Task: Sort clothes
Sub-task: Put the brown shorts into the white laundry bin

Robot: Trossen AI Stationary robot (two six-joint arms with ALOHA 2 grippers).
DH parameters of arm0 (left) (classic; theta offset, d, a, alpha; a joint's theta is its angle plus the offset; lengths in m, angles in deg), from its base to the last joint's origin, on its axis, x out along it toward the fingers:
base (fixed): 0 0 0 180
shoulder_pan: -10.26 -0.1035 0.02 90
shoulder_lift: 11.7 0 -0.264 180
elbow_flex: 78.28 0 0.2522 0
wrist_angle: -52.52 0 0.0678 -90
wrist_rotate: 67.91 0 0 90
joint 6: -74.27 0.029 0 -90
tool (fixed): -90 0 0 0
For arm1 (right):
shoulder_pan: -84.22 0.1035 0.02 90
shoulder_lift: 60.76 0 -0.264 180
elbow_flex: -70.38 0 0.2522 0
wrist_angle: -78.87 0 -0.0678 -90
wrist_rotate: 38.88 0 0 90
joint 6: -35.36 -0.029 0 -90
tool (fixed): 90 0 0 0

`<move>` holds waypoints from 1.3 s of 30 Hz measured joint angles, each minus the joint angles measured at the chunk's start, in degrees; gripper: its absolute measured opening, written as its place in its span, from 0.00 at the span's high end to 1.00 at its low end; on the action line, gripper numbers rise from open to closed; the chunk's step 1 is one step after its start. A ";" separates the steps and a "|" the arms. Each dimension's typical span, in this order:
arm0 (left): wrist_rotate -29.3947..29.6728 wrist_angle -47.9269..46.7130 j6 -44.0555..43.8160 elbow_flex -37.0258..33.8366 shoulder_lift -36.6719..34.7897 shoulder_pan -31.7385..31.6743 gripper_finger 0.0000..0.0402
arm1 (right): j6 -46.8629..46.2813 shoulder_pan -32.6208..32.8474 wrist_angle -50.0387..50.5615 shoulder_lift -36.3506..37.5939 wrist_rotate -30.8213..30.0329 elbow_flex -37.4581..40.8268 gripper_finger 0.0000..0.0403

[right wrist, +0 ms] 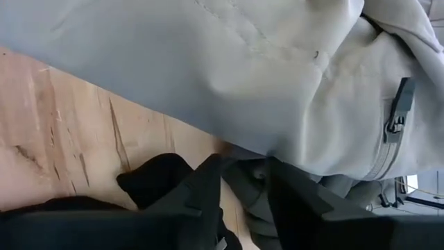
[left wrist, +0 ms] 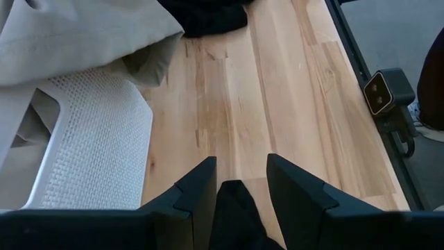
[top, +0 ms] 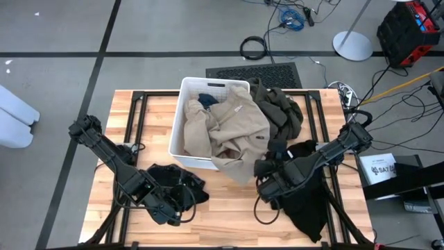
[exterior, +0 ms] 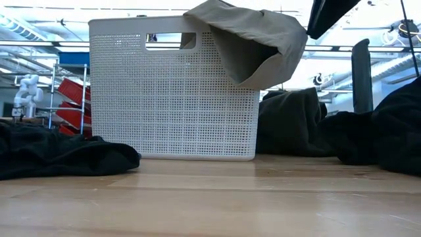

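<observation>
A white bin (top: 182, 142) stands at the table's far middle. A tan garment (top: 229, 128) fills it and spills over its near right rim (exterior: 256, 39). A dark blue garment (top: 207, 101) lies at the bin's far end, and an olive-brown one (top: 281, 107) is heaped to the bin's right. One black garment (top: 166, 177) lies at the near left under my left gripper (top: 184, 205), which is part open above it. My right gripper (top: 265, 170) is at the tan garment's hanging edge, above another black garment (top: 309, 201). Whether my left gripper has any of the black garment between its two fingers, and which part, does not show. The fingers slant down toward the table's right. The black garment below lies slack on the table (exterior: 59, 155). My right gripper is at the tan garment's hanging edge (right wrist: 244, 177), coming at it slanting down from the right. Whether any of the edge is between its two fingers, and in one layer or several, cannot be told. The garment stays draped over the bin's rim.
Bare wood lies between the two black garments, in front of the bin (left wrist: 277, 104). The table's black frame rails run along its edges (top: 333, 139). A small dark device (left wrist: 380, 94) sits on the near rail.
</observation>
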 joint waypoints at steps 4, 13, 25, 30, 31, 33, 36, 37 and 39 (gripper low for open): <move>-0.04 0.00 0.02 0.00 0.00 0.00 0.66 | 0.67 0.00 1.46 0.00 -0.10 0.00 0.62; -0.20 0.00 0.00 0.00 0.00 0.00 0.66 | 6.43 -0.05 0.91 0.00 0.45 0.00 0.42; -0.20 0.00 0.02 0.00 0.00 0.00 0.66 | 7.39 -0.39 3.78 0.00 -6.34 0.00 0.47; -0.20 0.00 0.02 0.00 0.00 0.00 0.66 | 7.82 -1.48 -1.19 0.00 -6.45 0.00 0.49; -0.20 0.00 0.02 0.00 0.00 0.00 0.66 | 8.31 -1.82 -1.78 0.00 -6.47 0.00 0.49; -0.20 0.00 0.01 0.00 0.00 0.00 0.66 | 8.77 -2.50 -2.98 0.00 -6.38 0.00 0.49; -0.20 0.00 -0.01 0.00 0.00 0.01 0.66 | 6.77 -4.49 -5.01 0.01 -3.96 0.00 0.49; -0.20 0.00 -0.04 0.00 0.00 0.11 0.66 | 6.41 -5.28 -5.35 0.01 -2.23 0.00 0.49; -0.20 0.02 -0.04 0.00 0.00 0.11 0.66 | 6.21 -6.63 -5.28 0.00 0.57 0.00 0.49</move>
